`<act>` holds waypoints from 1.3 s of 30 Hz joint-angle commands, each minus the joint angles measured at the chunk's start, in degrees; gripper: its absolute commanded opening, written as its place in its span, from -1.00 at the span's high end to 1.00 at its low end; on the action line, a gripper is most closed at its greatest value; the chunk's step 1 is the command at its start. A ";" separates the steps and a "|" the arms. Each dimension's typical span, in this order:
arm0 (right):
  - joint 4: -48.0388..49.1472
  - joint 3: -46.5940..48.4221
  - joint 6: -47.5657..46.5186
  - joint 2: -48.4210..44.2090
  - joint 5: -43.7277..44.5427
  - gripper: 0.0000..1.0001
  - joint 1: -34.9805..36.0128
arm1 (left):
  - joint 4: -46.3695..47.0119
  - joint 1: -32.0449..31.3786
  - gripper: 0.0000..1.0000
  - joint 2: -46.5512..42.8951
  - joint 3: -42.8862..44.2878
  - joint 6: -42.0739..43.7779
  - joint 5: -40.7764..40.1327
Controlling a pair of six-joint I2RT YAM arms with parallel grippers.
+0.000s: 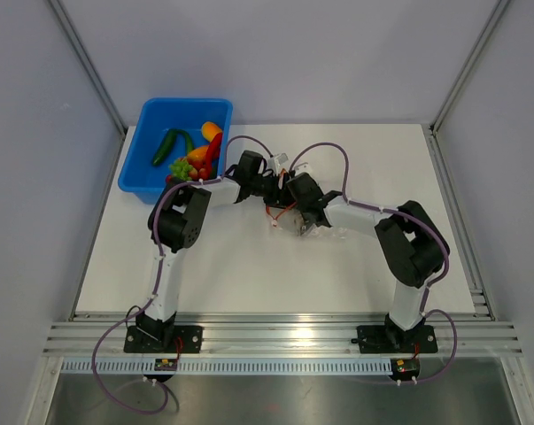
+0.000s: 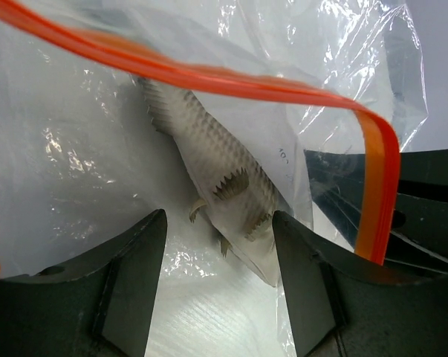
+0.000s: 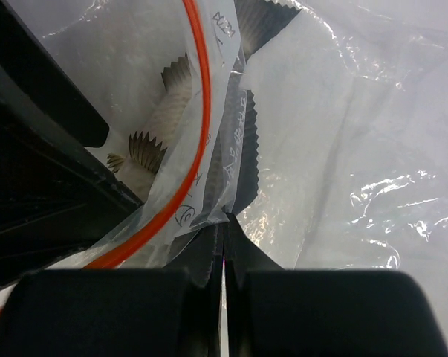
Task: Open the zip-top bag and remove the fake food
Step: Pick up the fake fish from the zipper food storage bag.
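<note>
1. The bag point(image 1: 284, 226) lies mid-table point(image 1: 249, 274), where the two arms meet, well apart from the tub point(image 1: 185, 103) at the far left corner.
2. The left gripper point(image 2: 218, 219) stands wide. Its two fingers point(image 2: 131, 282) sit either side of the bag's film, and the near end of the fish point(image 2: 209, 175) lies between the tips. I cannot tell whether either finger touches it.
3. The right gripper point(image 3: 224, 238) is pinched tight on a fold of the bag point(image 3: 342, 134), just beside the zip strip point(image 3: 197, 126). The fish point(image 3: 160, 119) shows through the film to the left of the strip.
4. Count: one bag and one fish inside it, with no other toy seen in the bag. There are two arms.
5. In the tub are one cucumber point(image 1: 165, 146), one pepper point(image 1: 198, 155), one bunch of grapes point(image 1: 180, 168), and some red and orange pieces too small to count.
6. In the left wrist view the fish's long axis runs from upper left to lower right, with the narrow end nearest the fingers. I cannot tell head from tail.
7. In that view the zip strip point(image 2: 209, 78) crosses above the fish from upper left, then bends down at the right.
</note>
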 commanded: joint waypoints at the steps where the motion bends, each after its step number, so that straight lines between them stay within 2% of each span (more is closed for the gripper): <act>1: -0.52 2.51 0.30 1.29 -2.56 1.00 0.73 | -1.68 -0.42 -0.25 1.86 1.88 1.77 -2.13; 6: 3.42 1.19 0.47 0.86 -8.54 1.00 0.74 | -2.74 -0.59 -0.25 2.65 2.59 2.12 -2.13; 11: 2.03 1.72 1.80 2.00 -6.62 1.00 0.73 | -3.00 -0.68 -0.25 2.83 2.77 2.38 -2.22; 15: 4.57 0.23 2.06 1.12 -8.54 1.00 0.65 | -3.70 -0.95 -0.25 3.27 3.20 3.26 -3.27; 19: 4.40 0.75 2.15 1.29 -8.55 1.00 0.73 | -7.21 -1.12 -0.24 3.27 3.82 4.23 -5.73; 22: 5.02 0.23 2.41 0.77 -7.24 1.00 0.73 | -8.80 -1.12 -0.07 3.79 4.70 4.75 -7.05; 23: 5.63 -0.12 2.58 0.59 -6.62 1.00 0.65 | -9.41 -1.21 0.05 3.88 4.87 4.93 -7.22; 29: 10.63 -4.87 4.17 -4.32 -1.17 1.00 0.73 | -10.12 -1.30 0.32 3.27 4.96 5.72 -7.66; 30: 10.90 -5.22 4.25 -4.94 -0.47 1.00 0.74 | -10.29 -1.38 0.46 3.18 4.88 6.07 -7.84; 33: 11.96 -6.54 4.87 -7.23 2.78 1.00 0.74 | -10.73 -1.39 0.67 2.57 4.96 6.51 -7.49; 39: 12.49 -9.53 4.34 -10.57 6.13 1.00 0.65 | -12.75 -1.39 0.70 -1.56 4.52 9.14 -7.14</act>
